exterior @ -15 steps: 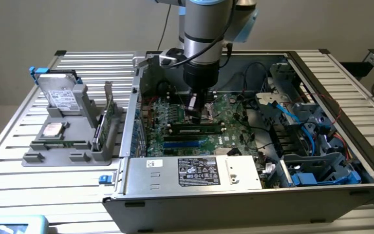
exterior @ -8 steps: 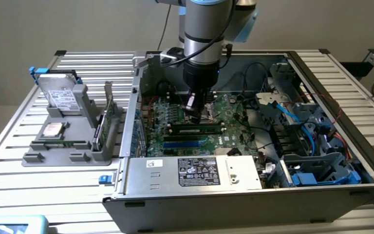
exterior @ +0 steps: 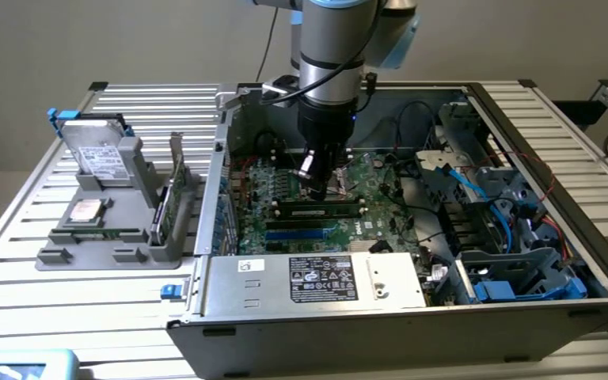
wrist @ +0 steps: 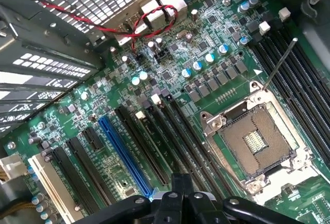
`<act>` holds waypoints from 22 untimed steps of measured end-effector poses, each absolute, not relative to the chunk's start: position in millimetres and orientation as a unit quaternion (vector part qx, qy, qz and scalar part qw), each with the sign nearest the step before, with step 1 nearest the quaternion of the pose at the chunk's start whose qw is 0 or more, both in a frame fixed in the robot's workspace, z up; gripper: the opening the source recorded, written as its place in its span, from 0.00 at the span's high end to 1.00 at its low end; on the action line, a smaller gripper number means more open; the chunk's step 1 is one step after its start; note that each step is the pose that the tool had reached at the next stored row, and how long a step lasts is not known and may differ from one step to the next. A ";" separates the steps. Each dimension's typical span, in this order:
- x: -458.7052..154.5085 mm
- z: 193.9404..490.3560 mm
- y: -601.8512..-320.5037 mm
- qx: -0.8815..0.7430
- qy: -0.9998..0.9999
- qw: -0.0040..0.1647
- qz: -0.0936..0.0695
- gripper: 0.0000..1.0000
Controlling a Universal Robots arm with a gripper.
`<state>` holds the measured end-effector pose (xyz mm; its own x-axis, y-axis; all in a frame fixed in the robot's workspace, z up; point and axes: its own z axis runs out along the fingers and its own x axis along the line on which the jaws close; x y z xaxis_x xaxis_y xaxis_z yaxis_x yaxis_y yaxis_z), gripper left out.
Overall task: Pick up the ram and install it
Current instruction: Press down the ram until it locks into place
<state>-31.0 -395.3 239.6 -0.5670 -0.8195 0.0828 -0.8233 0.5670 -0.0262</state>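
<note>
The worktop (exterior: 29, 293) of pale slats carries one open computer case (exterior: 389, 332), and my arm (exterior: 336, 55) reaches straight down into it. Inside, one green motherboard (exterior: 283, 198) lies flat beneath my tool (exterior: 316, 186). My tool is closed up tight, its fingers drawn together just above the board; nothing is pinched between them. One power supply (exterior: 315, 279) with a white label sits along the case wall nearer the camera than my tool.

Out on the worktop, well away from my tool toward the exterior view's left, stands one grey holder (exterior: 108, 237). It carries one hard drive (exterior: 98, 154) propped upright and one green card (exterior: 175, 194) standing on edge.

The ram (exterior: 320, 210) lies seated along a slot just below my tool, on the camera side, a dark narrow stick with a pale label. Beside it, further from my tool, I count one blue slot (exterior: 302, 234).

In the wrist view I see one bare processor socket (wrist: 255, 141), one long blue slot (wrist: 124, 154), and two red wires (wrist: 154, 20) looping near the case's back ports.
</note>
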 end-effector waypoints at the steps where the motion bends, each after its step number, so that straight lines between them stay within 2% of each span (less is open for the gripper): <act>1: -31.0 239.6 -395.3 0.460 -0.887 0.030 0.031 0.89; 22: -31.0 240.7 -395.3 0.362 -0.931 0.028 0.031 0.89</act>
<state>-31.0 -395.3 240.7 -0.7360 -0.6728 0.0748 -0.6763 0.7357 -0.0372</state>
